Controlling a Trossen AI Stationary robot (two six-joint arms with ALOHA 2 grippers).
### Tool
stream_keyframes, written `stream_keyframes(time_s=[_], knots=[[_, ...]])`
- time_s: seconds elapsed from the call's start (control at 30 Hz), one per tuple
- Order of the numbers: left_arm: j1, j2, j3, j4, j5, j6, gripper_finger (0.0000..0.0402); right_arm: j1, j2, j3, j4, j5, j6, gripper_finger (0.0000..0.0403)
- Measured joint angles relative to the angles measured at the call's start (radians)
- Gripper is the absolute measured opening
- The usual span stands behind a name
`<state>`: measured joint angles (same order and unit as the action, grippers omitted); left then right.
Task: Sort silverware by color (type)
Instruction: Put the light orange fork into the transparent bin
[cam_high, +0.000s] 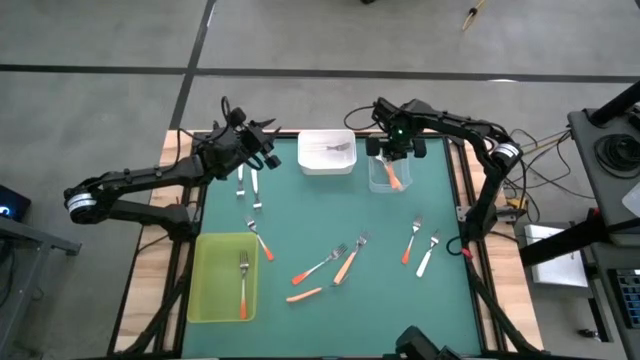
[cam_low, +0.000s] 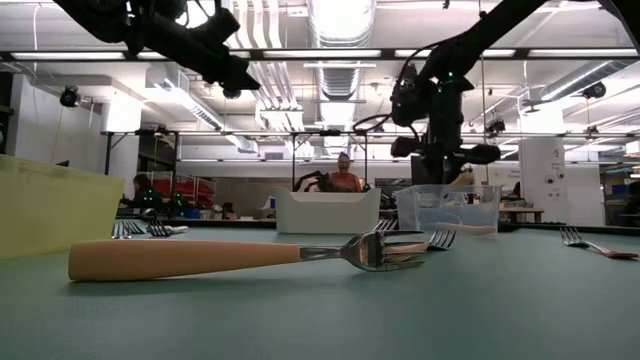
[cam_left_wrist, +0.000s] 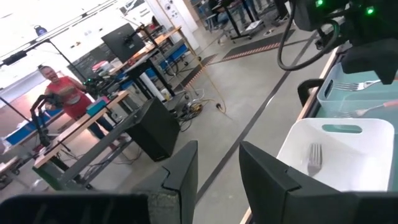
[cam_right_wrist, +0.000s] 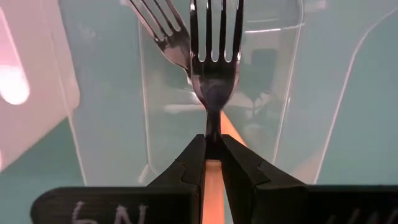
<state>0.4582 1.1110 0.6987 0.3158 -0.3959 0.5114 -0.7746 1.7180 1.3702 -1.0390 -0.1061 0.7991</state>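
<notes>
Right end effector (cam_right_wrist: 211, 163) was clamped on a light-orange-handled metal fork (cam_right_wrist: 214, 74), tines forward, directly over the clear plastic tray (cam_high: 386, 175). You would have done well to lower it inside the walls before releasing, beside the fork already there.

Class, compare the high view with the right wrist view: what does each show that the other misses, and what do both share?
Only the high view shows the yellow-green tray, the white tray and the left gripper raised near the table's far edge. Only the right wrist view shows up close the right gripper clamped on a fork with a light orange handle. Both show the clear tray beneath it.
</notes>
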Motion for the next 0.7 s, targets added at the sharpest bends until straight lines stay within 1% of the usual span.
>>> stream_keyframes(time_s=[0.27, 0.37, 0.7], knots=[[0.0, 0.0, 0.0, -0.002, 0.0, 0.0, 0.01, -0.007, 0.0, -0.005, 0.015, 0.004, -0.011, 0.0028], [0.0, 0.0, 0.0, -0.002, 0.0, 0.0, 0.01, -0.007, 0.0, -0.006, 0.034, 0.02, -0.012, 0.0028], [0.0, 0.0, 0.0, -0.002, -0.004, 0.0, 0.01, -0.007, 0.0, -0.033, 0.033, 0.027, 0.012, 0.0028]])
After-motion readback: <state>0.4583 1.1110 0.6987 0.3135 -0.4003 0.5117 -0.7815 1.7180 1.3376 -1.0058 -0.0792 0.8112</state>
